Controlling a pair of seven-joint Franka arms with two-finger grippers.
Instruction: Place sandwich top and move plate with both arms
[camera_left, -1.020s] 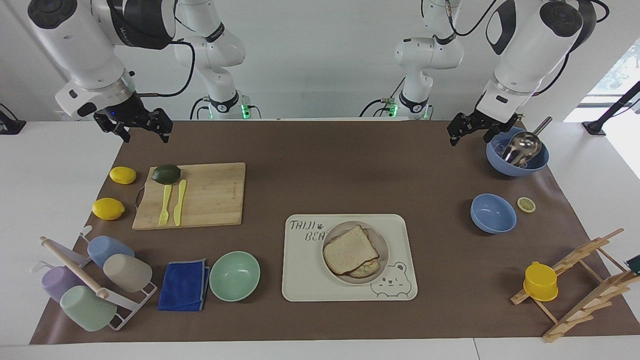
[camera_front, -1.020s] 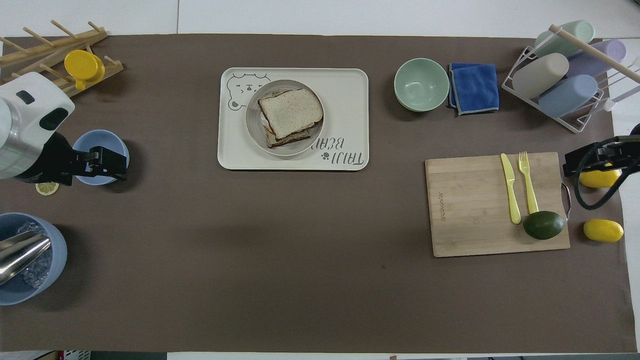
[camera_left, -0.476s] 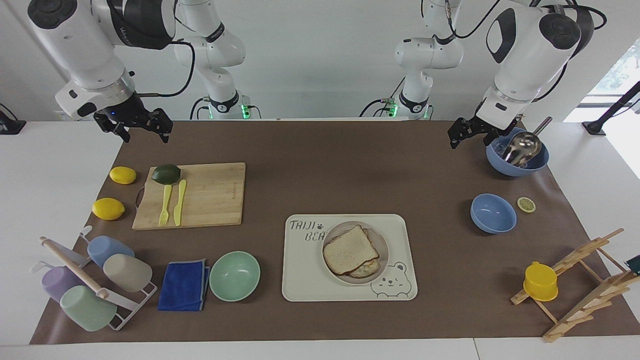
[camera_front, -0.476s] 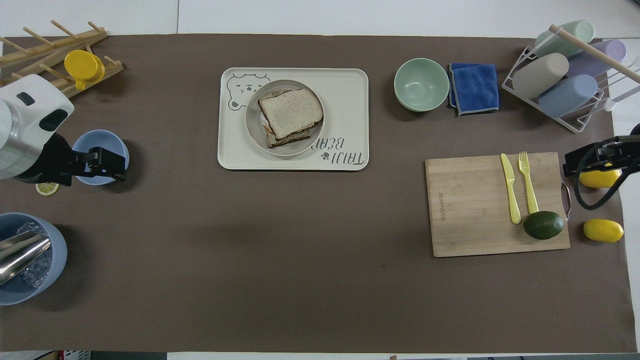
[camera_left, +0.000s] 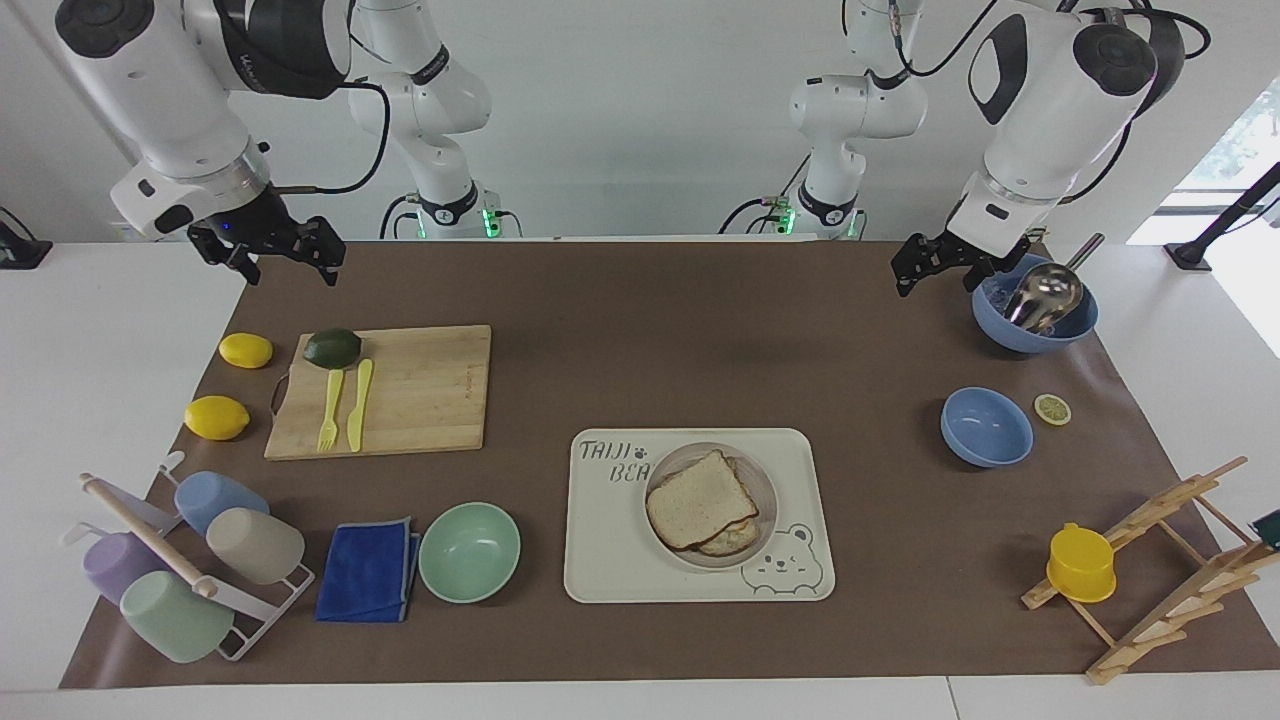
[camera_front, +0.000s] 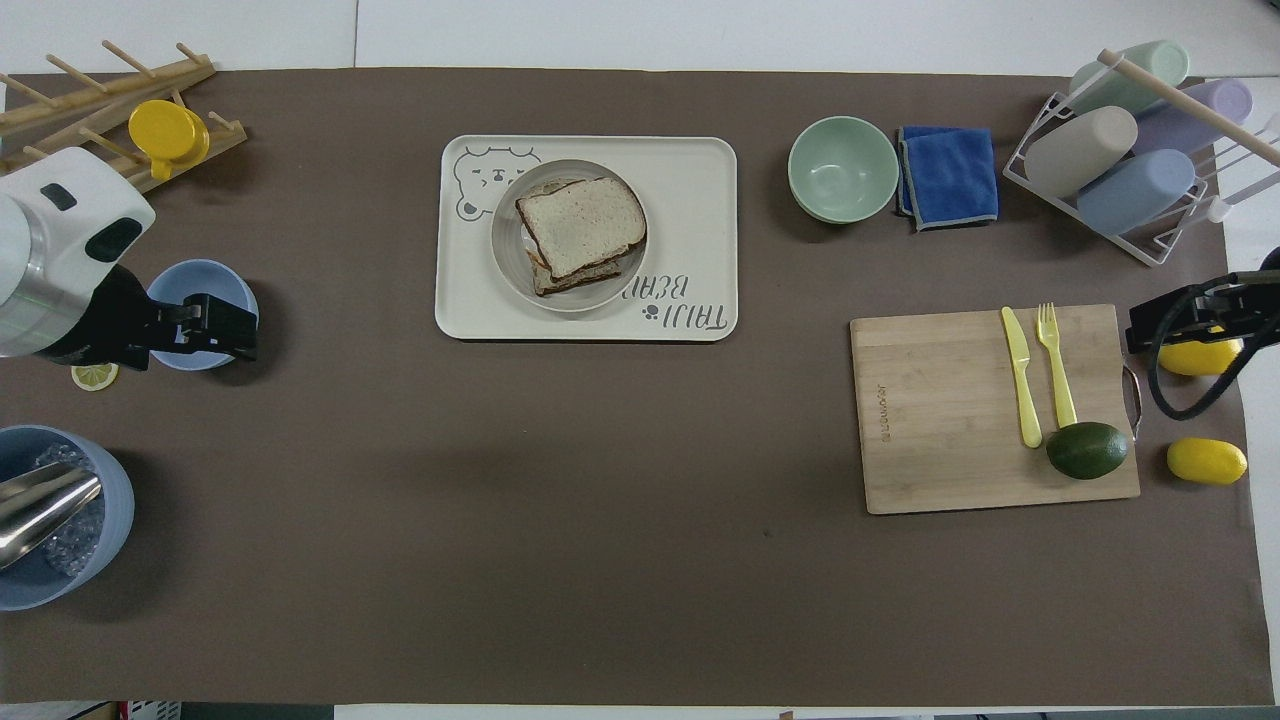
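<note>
The sandwich top (camera_left: 697, 495), a light brown bread slice, lies on a lower slice with egg on the round beige-grey plate (camera_left: 765, 495); it also shows in the overhead view (camera_front: 580, 225), as does the plate (camera_front: 505, 250). My left gripper (camera_left: 935, 272) hangs open and empty in the air beside the large blue bowl, far from the plate; it shows in the overhead view (camera_front: 235, 330) over the small blue bowl. My right gripper (camera_left: 290, 262) hangs open and empty over the mat's corner near the lemons, and also shows in the overhead view (camera_front: 1160, 322).
The plate sits on a cream bear-printed tray (camera_left: 610, 560). A mint-green bowl (camera_left: 469, 551) and blue cloth (camera_left: 368, 570) lie beside it. A cutting board (camera_left: 420, 385) holds an avocado and yellow cutlery. A small blue bowl (camera_left: 986, 427), a large blue bowl with a scoop (camera_left: 1035, 305), a cup rack and a wooden rack stand at the ends.
My left arm has barely moved. The right arm, the sandwich and the plate have not moved.
</note>
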